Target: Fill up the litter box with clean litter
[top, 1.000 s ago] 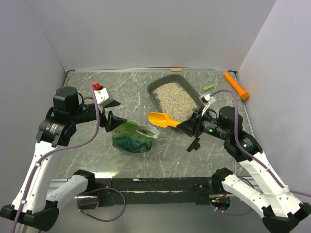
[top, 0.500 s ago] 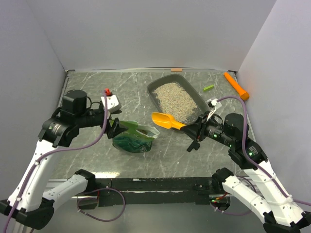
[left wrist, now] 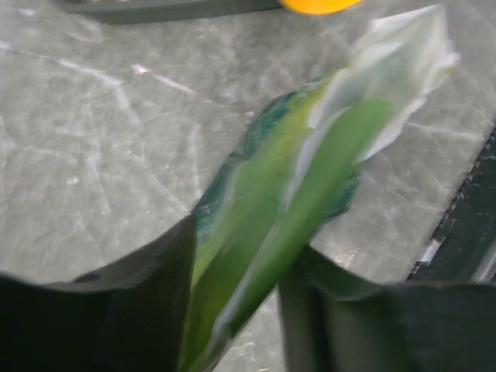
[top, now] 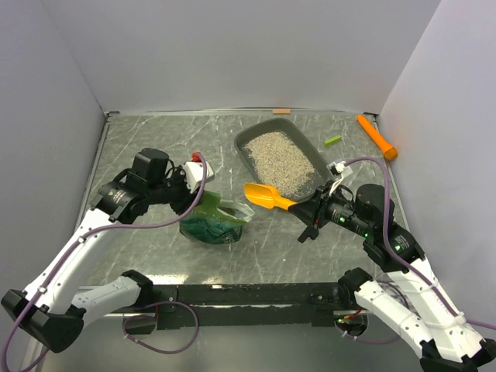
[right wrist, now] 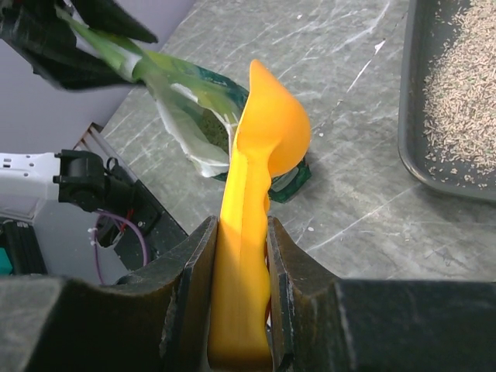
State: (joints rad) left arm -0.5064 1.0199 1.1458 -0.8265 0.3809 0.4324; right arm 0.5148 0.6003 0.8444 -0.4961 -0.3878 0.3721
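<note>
The dark grey litter box (top: 242,145) sits at the back centre with pale clean litter (top: 277,159) spread in it; both also show in the right wrist view, box (right wrist: 411,93) and litter (right wrist: 465,85). A crinkled green bag (top: 213,222) lies left of centre, its mouth open toward the right. My left gripper (top: 194,203) is closing on the bag's upper edge (left wrist: 310,170), fingers on either side (left wrist: 236,310). My right gripper (top: 308,206) is shut on the handle of an orange-yellow scoop (top: 263,195), its bowl held to the right of the bag's mouth (right wrist: 194,108). The scoop (right wrist: 263,147) looks empty between my right gripper (right wrist: 240,232).
An orange carrot-shaped toy (top: 377,137) and a small green piece (top: 332,140) lie at the back right corner. Grey walls close in the left, back and right. A black rail (top: 256,294) runs along the near edge.
My left arm has moved down onto the bag and is closing on its upper edge. My right gripper has drawn the scoop slightly back toward the near right.
</note>
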